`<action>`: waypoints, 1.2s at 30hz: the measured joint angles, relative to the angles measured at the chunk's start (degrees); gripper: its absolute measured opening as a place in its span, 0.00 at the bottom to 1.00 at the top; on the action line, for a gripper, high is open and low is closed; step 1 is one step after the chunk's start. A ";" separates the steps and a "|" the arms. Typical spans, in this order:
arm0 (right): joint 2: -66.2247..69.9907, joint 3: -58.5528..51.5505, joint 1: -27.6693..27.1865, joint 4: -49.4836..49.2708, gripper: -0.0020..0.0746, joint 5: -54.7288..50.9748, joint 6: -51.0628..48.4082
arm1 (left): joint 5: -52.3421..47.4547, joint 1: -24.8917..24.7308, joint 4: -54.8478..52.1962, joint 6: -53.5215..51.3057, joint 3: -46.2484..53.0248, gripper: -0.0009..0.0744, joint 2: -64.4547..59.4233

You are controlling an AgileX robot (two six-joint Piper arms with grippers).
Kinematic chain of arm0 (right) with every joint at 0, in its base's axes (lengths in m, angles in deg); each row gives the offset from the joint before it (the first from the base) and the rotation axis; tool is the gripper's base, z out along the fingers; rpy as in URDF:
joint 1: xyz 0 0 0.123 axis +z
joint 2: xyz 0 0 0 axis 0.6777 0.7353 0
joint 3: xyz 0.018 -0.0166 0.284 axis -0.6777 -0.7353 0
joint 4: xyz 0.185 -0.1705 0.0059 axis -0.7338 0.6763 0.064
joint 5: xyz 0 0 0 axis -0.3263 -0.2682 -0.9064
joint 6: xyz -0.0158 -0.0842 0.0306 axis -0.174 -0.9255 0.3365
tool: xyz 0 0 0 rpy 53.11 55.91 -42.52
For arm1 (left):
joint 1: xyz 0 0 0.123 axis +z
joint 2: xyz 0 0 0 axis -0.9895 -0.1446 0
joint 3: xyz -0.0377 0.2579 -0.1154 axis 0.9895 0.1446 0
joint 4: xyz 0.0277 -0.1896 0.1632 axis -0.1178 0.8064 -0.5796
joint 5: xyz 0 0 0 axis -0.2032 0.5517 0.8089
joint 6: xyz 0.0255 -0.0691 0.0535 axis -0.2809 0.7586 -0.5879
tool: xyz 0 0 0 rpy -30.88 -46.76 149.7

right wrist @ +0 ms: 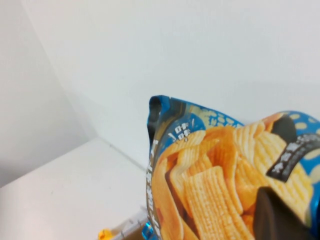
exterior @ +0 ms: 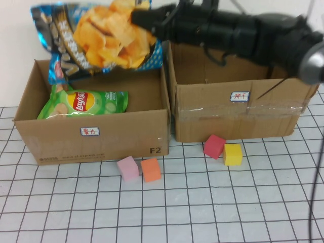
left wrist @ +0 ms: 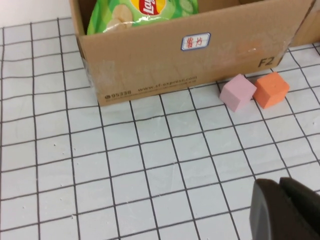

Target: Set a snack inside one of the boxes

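My right gripper is shut on a blue bag of ridged chips and holds it in the air above the back of the left cardboard box. The bag takes up the lower right of the right wrist view, with one dark finger pressed on it. A green Lay's bag lies inside the left box and shows in the left wrist view. The right cardboard box stands beside it. My left gripper hovers high over the table in front of the left box, fingers together, holding nothing.
Four foam cubes lie in front of the boxes: pink, orange, red and yellow. The pink and orange cubes show in the left wrist view. The gridded tabletop stretches toward me.
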 joint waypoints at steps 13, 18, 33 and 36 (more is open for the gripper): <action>8.47 3.54 0.12 -0.10 0.61 -2.11 0.71 | -1.11 0.00 4.53 1.22 0.00 0.01 0.00; 7.95 3.54 0.02 1.09 0.49 -5.91 0.22 | -1.11 0.00 7.04 1.22 0.00 0.01 0.27; -10.60 3.75 -2.56 47.43 0.03 -13.91 20.80 | 3.43 0.00 -2.24 -3.19 0.00 0.01 14.28; -13.83 3.79 -2.56 59.33 0.03 -16.49 26.17 | 3.80 0.00 -5.48 -3.82 0.16 0.01 16.92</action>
